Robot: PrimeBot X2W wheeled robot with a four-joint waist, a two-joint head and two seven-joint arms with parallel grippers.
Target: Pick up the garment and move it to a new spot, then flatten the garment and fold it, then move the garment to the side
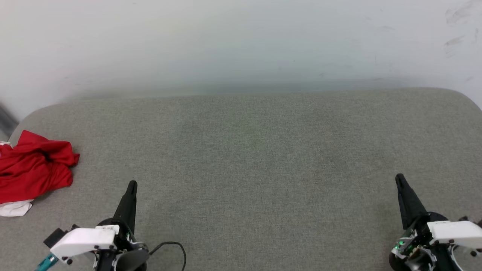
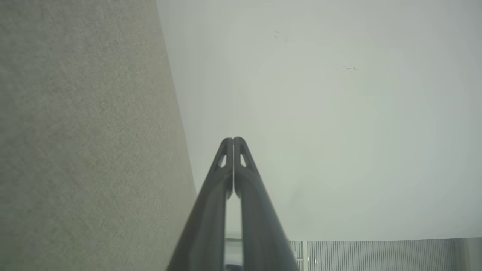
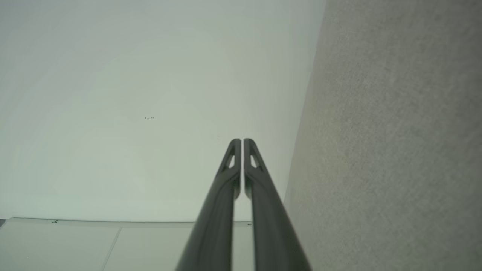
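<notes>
Head view: the only marking in sight is a small label on the white housing (image 1: 84, 239) behind the left end effector (image 1: 131, 185), and it is too small to read. The shirt (image 1: 35, 169) lies crumpled in a heap at nine o'clock in this view, on the table (image 1: 256, 158) close to its rounded corner, partly cut off by the picture's edge. It shows red folds with a bit of white cloth at its near end. From the left end effector the shirt sits at about nine to ten o'clock, near but apart, with bare grey fabric between them. From the right end effector (image 1: 400, 177) it is at nine o'clock, well apart, across almost the whole table. Both end effectors point toward twelve o'clock, the left at seven o'clock in the view and the right at five o'clock, and neither holds anything. A black cable (image 1: 173, 246) loops on the table just beside the left wrist. A pale wall (image 1: 241, 45) stands behind the table. In the left wrist view the left end effector (image 2: 233, 140) has its two dark fingers pressed together, with table fabric at nine o'clock. In the right wrist view the right end effector (image 3: 242, 141) is likewise closed, its fingertips side by side, with table fabric at three o'clock.
</notes>
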